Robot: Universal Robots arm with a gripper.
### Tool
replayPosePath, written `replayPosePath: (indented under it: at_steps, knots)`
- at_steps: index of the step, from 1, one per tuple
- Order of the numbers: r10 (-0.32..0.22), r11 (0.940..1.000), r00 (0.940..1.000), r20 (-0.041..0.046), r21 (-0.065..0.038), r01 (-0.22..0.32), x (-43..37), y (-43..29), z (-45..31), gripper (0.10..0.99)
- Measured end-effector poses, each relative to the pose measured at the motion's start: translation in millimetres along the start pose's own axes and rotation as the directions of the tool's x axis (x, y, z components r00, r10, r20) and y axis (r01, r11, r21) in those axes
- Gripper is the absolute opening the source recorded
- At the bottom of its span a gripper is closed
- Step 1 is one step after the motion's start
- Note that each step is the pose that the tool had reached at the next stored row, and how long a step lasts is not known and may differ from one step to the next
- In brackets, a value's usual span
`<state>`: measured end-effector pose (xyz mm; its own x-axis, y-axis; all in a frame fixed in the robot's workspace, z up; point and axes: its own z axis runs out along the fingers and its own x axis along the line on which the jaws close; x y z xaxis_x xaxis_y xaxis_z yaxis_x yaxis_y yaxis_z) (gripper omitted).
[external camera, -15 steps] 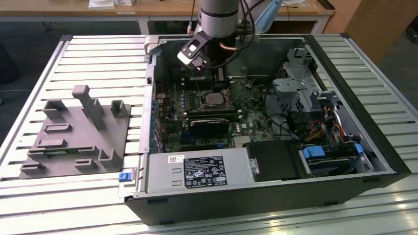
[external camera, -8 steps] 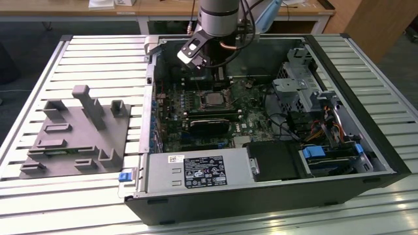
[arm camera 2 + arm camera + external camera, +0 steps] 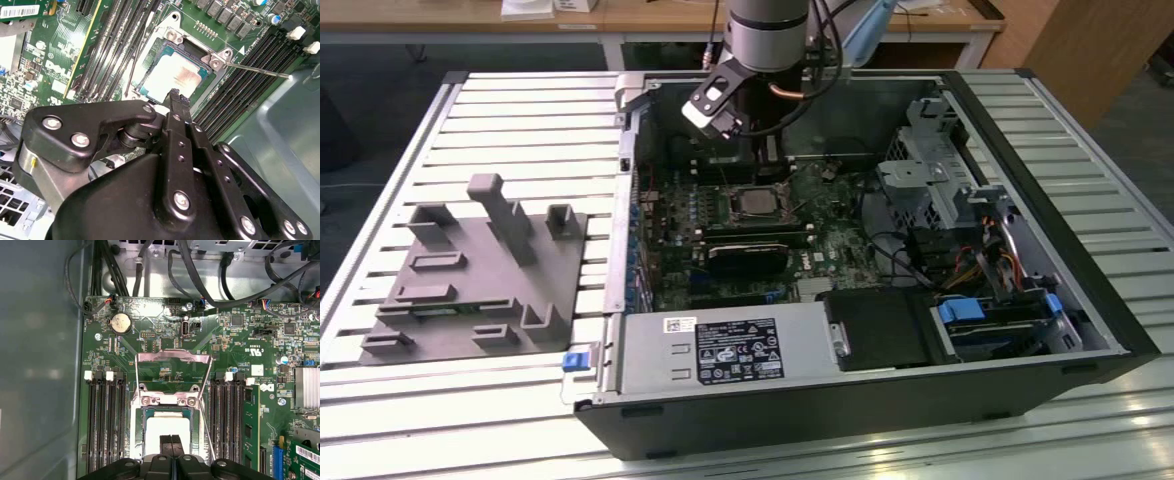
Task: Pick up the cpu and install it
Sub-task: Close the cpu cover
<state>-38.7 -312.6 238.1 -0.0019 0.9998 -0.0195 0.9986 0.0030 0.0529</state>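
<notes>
Sitting in the socket (image 3: 165, 400) of the open case (image 3: 854, 415), the cpu (image 3: 167, 426) is seen close under the gripper (image 3: 171, 439), which is closed on nothing. The case is borne by a slatted desk (image 3: 520, 115).

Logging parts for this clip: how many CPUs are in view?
1. The cpu lies in the open socket on the motherboard, just under the shut gripper. Another could be hidden behind the grey fixture blocks.
</notes>
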Motion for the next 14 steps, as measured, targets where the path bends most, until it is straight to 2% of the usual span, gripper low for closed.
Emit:
replayPosePath:
  at_steps: [14]
  knots:
    - [0.000,1.0000,1.0000,0.0000,0.001,0.000,-0.1,0.4,-6.1,0.106]
